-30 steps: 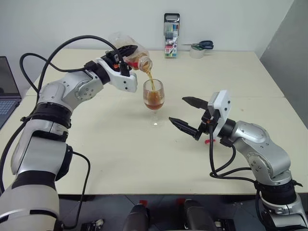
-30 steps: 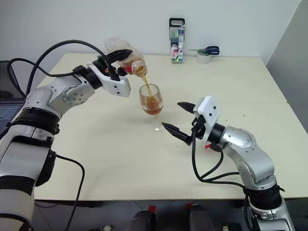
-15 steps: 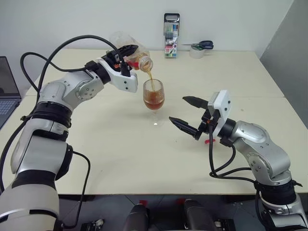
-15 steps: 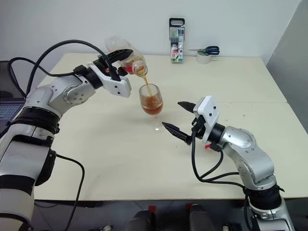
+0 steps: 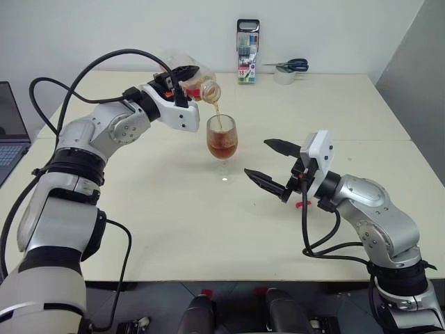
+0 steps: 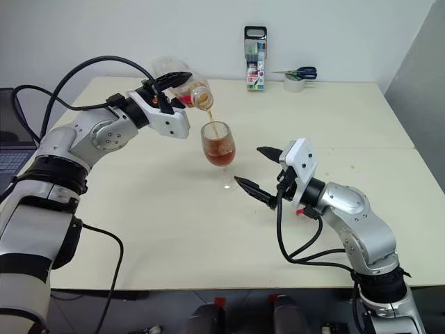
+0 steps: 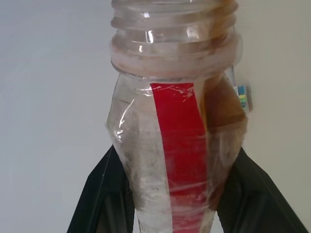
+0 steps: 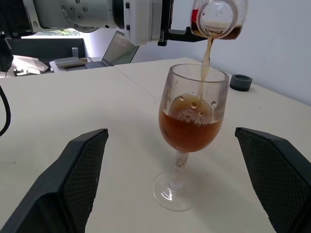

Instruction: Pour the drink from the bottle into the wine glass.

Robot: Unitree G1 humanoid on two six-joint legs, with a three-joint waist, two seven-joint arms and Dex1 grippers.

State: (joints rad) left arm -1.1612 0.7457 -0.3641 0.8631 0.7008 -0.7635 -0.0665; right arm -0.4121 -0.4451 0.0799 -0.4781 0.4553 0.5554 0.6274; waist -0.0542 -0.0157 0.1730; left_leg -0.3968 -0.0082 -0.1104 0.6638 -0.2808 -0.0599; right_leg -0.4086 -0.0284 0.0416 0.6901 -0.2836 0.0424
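Two arms raised: left pincer (image 5: 182,76) clamped on tilted bottle (image 5: 195,82) above wine glass (image 5: 222,139), right pincer (image 5: 272,165) agape nearby.

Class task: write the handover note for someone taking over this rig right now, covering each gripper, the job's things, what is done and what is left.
Left gripper: shut on the bottle, tipped with its mouth over the wine glass.
Right gripper: open, empty, just right of the glass, not touching it.
Done: cap off; a thin stream of the drink is falling, and the bowl is roughly half full.
Left: finish pouring what remains near the bottle's neck, then tip the bottle upright and set it on the table.
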